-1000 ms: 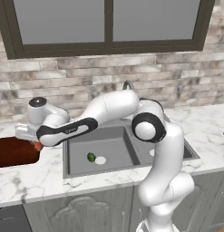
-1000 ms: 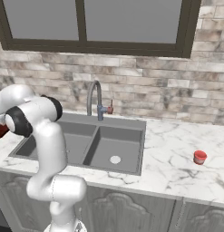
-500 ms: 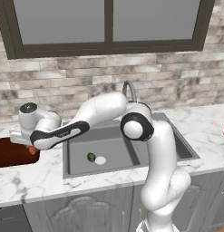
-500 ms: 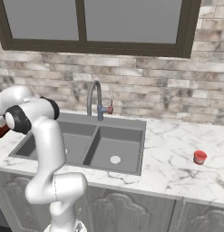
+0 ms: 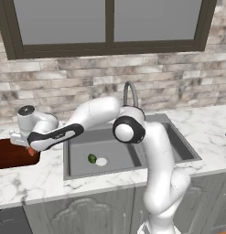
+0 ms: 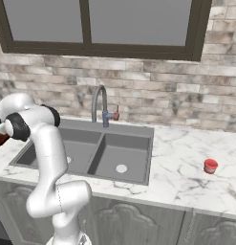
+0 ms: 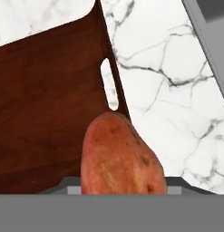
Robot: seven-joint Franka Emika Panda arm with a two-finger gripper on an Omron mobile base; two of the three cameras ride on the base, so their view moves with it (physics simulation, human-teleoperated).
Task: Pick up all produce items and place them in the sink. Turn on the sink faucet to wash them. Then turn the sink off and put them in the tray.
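Marble counter [image 6: 186, 162], white with grey veins. Double-basin sink [image 5: 132, 155], dark grey, set into it. Gooseneck faucet [image 6: 101, 103] behind the basins. Reddish-brown wooden tray [image 7: 45, 104] on the counter left of the sink, slot handle facing the basin. Gripper [image 5: 29, 148] above the tray's near edge, clenched on an orange-red vegetable [image 7: 120, 158]. Green lime-like fruit [image 5: 92, 158] in the left basin, just beside the drain. Small red cup [image 6: 210, 165] far right.
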